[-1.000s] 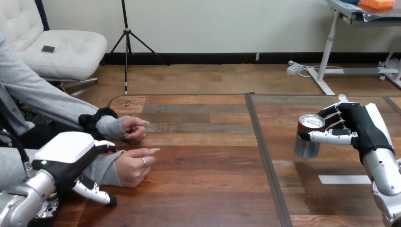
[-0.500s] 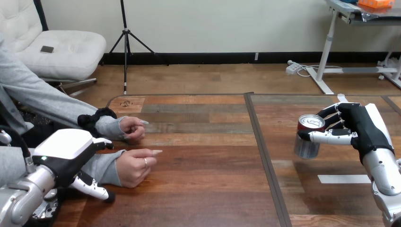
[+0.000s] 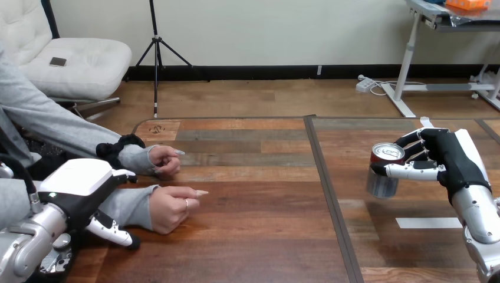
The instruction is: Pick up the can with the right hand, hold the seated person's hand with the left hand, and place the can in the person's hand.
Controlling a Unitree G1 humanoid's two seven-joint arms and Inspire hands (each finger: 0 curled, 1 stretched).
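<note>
The can (image 3: 386, 171) is clasped in the right hand's (image 3: 451, 156) curled fingers; the person's nearer hand (image 3: 171, 207), beside the left hand (image 3: 82, 188), must be held next.

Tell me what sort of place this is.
Probably a robot test station for handing things to people: a wooden table with a tape strip on it, the right hand curled round a can, and the left hand over a seated person's forearm.

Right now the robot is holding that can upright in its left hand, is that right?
Not the left: the head view shows the can upright in the right hand, fingers curled round it. The left hand is at the person's sleeve.
</note>
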